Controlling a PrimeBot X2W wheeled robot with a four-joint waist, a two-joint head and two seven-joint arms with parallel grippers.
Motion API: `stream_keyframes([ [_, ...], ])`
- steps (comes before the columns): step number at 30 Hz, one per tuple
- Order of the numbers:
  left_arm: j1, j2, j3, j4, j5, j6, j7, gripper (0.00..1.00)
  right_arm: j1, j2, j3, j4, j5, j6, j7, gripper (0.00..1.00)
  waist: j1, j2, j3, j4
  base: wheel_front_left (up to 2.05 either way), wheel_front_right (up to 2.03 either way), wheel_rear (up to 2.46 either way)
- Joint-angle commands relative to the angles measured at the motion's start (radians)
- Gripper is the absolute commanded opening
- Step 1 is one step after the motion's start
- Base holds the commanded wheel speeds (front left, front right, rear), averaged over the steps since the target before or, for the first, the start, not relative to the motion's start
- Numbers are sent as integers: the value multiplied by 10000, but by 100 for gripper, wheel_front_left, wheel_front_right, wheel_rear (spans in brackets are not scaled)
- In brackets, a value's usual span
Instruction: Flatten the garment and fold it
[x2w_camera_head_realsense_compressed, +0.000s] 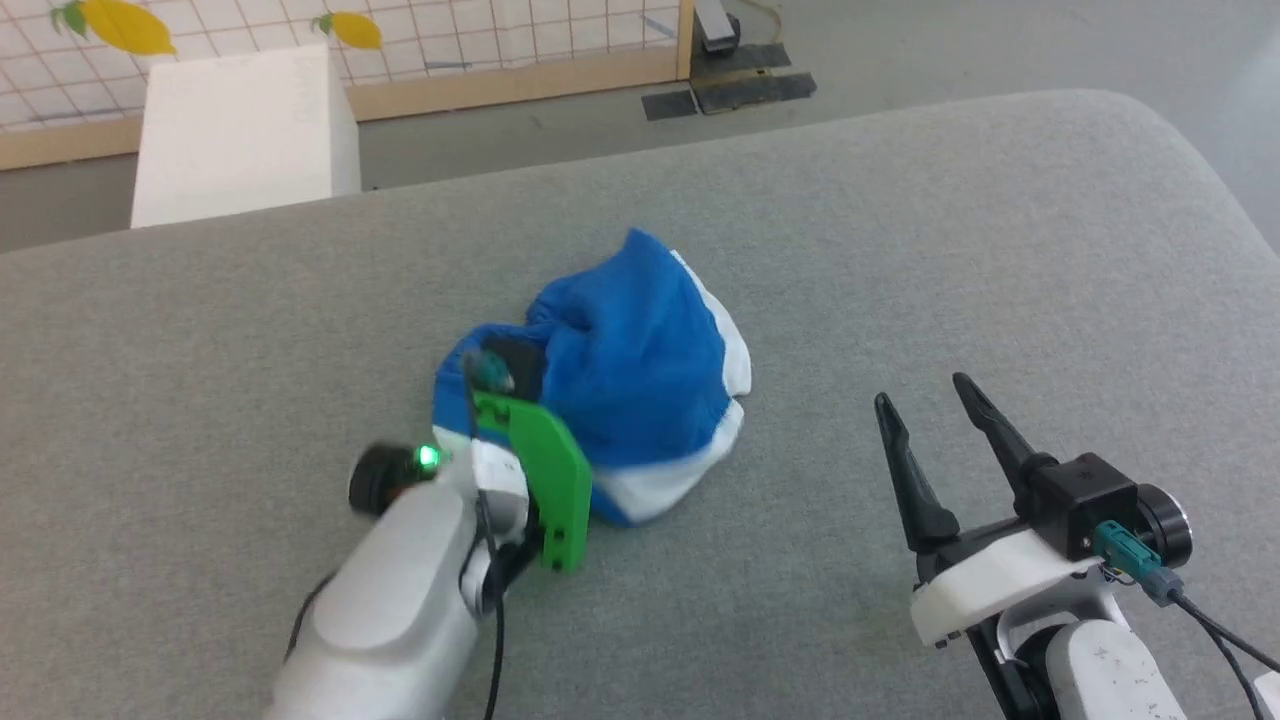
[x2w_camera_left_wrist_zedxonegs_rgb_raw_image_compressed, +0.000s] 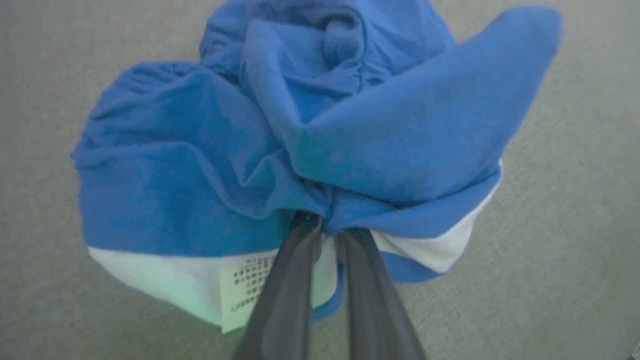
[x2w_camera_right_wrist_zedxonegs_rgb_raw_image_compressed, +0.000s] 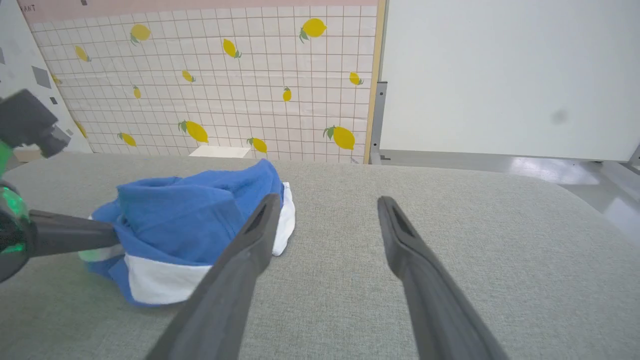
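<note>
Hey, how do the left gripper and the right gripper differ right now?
The left gripper has its jaws pinched on a bunched fold of the blue garment, while the right gripper has its jaws spread and holds nothing. The left gripper is at the crumpled pile. The right gripper is apart from it, over the bare grey surface. Both have long dark fingers.

Shorts (x2w_camera_head_realsense_compressed: 640, 370): were royal blue, banded white at the edges.
Tag (x2w_camera_left_wrist_zedxonegs_rgb_raw_image_compressed: 245, 290): white, printed with rows of dark dots.
Table (x2w_camera_head_realsense_compressed: 1000, 250): pale grey, finely flecked.
Wall (x2w_camera_right_wrist_zedxonegs_rgb_raw_image_compressed: 225, 90): white, gridded, scattered with yellow lemons bearing green leaves.
Box (x2w_camera_head_realsense_compressed: 240, 130): white.
Bracket (x2w_camera_head_realsense_compressed: 550, 470): bright green.
Right gripper (x2w_camera_head_realsense_compressed: 920, 388): was dark grey.
</note>
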Motion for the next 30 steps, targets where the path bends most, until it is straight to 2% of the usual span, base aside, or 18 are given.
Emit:
stream_keyframes([
  [1, 117, -31, -90, 271, -144, 74, 344, 0, -146, 1, 13, 28, 61, -17, -80, 100, 1, 0, 139, -101, 0, 0, 0],
  [2, 163, -63, -164, 489, -199, 82, 668, 0, -150, 1, 9, 48, 65, -17, -81, 100, 1, 0, 156, -84, 0, 0, 0],
  [3, 189, -80, -211, 609, -234, 99, 892, 25, -147, 1, 7, 64, 63, -17, -80, 100, 1, 0, 166, -65, 0, 0, 0],
  [4, 197, -95, -223, 673, -283, 116, 1042, 100, -142, 1, 2, 78, 60, -17, -83, 100, 1, 0, 173, -35, 0, 0, 0],
  [7, 230, -110, -65, 560, -448, 182, 923, 100, -120, 1, -27, 101, 55, -17, -92, 100, 1, 0, 156, 96, 0, 0, 0],
  [10, 348, -64, 207, 181, -567, 273, 311, 100, -92, 1, -34, 121, 49, -17, -86, 100, 1, 0, 46, 248, 0, 0, 0],
  [17, 1201, 286, 1033, -1656, -562, 484, -2326, 100, 9, 1, -89, 83, 3, -17, -60, 100, 1, 0, -333, 664, 0, 0, 0],
  [20, 1673, 618, 1369, -2546, -164, 768, -3762, 100, 66, 1, -159, 14, -61, -17, -31, 100, 1, 0, -451, 877, 0, 0, 0],
  [24, 2338, 783, 2080, -3420, 133, 1313, -5786, 100, 137, 1, -160, -95, -157, -17, 40, 100, 1, 0, -564, 1135, 0, 0, 0],
  [26, 2678, 862, 2423, -3726, 312, 1522, -6298, 100, 151, 1, -151, -131, -174, -17, 70, 100, 1, 0, -595, 1243, 0, 0, 0],
  [30, 3394, 802, 3257, -4565, 787, 1648, -6526, 100, 160, 1, -27, -184, -197, -17, 157, 100, 1, 0, -614, 1400, 0, 0, 0],
])
